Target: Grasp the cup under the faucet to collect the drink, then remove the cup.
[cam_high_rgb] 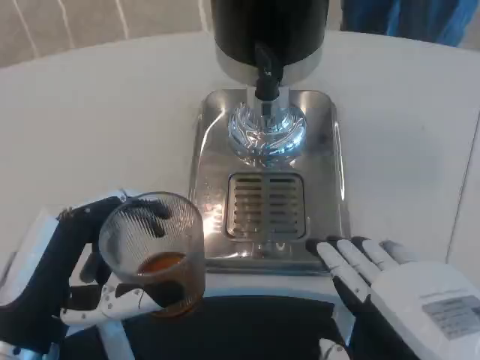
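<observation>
The left hand (112, 289) held the cup (154, 251), fingers wrapped round its sides, with a little brown drink in the bottom. The cup stood nearly upright, near and left of the drip tray (266, 206), well away from the faucet (266, 75) at the far side. The right hand (390, 281) lay open and empty by the tray's near right corner.

A white table (97, 112) carries a steel drip tray (330, 172) bearing the black dispenser (268, 30).
</observation>
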